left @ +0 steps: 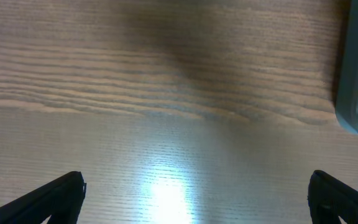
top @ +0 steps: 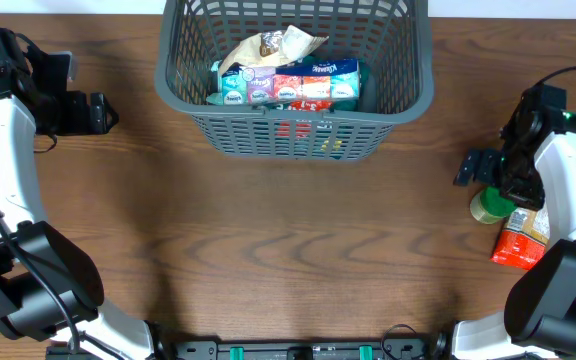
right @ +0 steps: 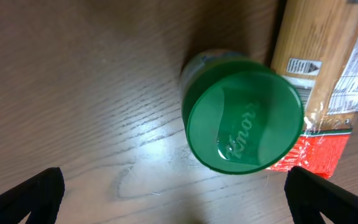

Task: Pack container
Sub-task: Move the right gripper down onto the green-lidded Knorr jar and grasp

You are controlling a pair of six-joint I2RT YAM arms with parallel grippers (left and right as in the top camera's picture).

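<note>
1. the large dark grey plastic basket with slotted lattice sides (top: 238, 135) sits at the far middle of the brown wood-grain counter (top: 288, 260). its far edge is cut off by the overhead view.
2. inside it we see a row of small soft packets in teal, red and blue (top: 293, 85) lying along the near side. a crumpled tan and white bag (top: 273, 45) lies behind them.
3. our left hand (top: 96, 112) hangs over bare counter to the left of the basket, apart from it. its fingers are spread wide and hold nothing.
4. in the left wrist view, a blurred piece of the basket's wall shows at the right edge.
5. our right hand (right: 174, 183) is also spread fully wide and empty, over the right side of the counter.
6. just ahead of its fingertips stands a small jar with a round green plastic lid (right: 244, 121), seen from above. the word "knorr" is raised on the lid, and no finger touches the jar.
7. a flat tan and red paper packet (right: 328, 68) lies against the jar's side. in the overhead view the right arm partly hides it.
8. the jar and packet are well apart from the basket.
</note>
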